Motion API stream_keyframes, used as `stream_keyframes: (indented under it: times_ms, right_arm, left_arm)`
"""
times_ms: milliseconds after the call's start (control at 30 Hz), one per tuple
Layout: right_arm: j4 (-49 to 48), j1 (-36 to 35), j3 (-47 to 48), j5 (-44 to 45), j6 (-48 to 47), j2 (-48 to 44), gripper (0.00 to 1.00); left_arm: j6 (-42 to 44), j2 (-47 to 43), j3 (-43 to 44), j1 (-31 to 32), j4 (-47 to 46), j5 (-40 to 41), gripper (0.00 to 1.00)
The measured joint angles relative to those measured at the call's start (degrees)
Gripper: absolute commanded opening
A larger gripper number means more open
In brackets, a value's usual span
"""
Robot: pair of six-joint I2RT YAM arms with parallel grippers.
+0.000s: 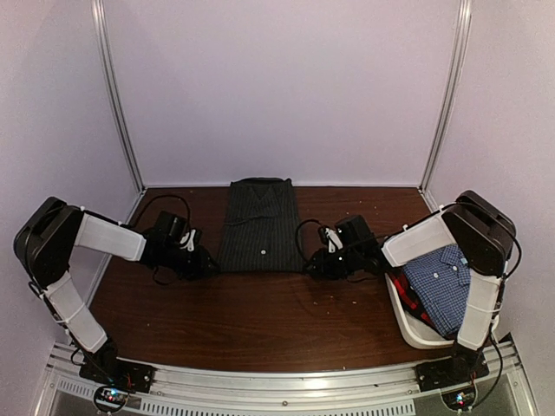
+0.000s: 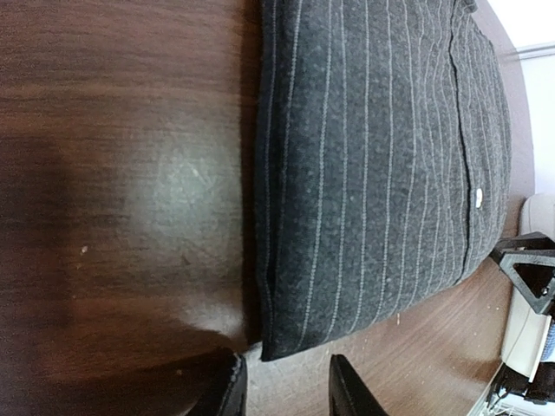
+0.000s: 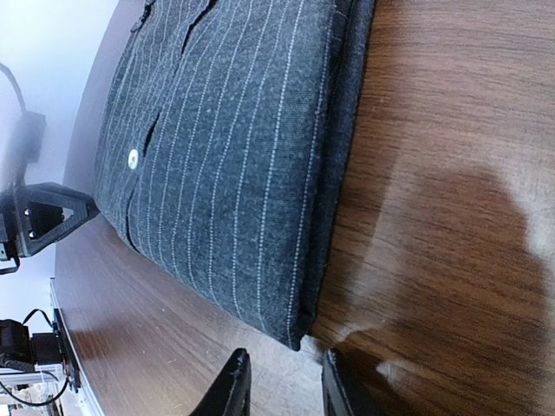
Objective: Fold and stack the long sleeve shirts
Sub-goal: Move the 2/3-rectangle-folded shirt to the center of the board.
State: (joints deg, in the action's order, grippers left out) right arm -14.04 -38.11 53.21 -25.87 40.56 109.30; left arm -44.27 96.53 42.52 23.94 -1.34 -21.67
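Note:
A black pinstriped shirt [image 1: 260, 224] lies folded in a long rectangle at the middle back of the table, with a white button [image 3: 133, 158] showing. My left gripper [image 1: 206, 263] stands open at its near left corner [image 2: 269, 347], fingertips just short of the cloth. My right gripper [image 1: 314, 265] is open at the near right corner [image 3: 299, 338], also a little off the cloth. Neither holds anything. A blue-white checked shirt [image 1: 442, 279] lies over a red-and-dark one [image 1: 409, 293] in the tub on the right.
A white plastic tub [image 1: 408, 322] stands at the right edge of the wooden table [image 1: 260, 321], under my right arm. Pale walls close the back and sides. A metal rail [image 1: 286, 381] runs along the near edge.

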Motion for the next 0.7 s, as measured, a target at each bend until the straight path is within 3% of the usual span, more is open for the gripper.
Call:
stream_keyframes:
  times_ms: [433, 700]
  right_arm:
    - [-1.07, 0.00, 0.52, -0.02, 0.02, 1.22, 0.27]
    - [-2.01, 0.00, 1.88, -0.31, 0.17, 2.71, 0.24]
  left_arm:
    - [-0.66, 2.34, 0.92, 1.46, -2.21, -0.04, 0.27]
    - [-1.14, 3.19, 1.25, 1.81, -2.56, 0.11, 0.14]
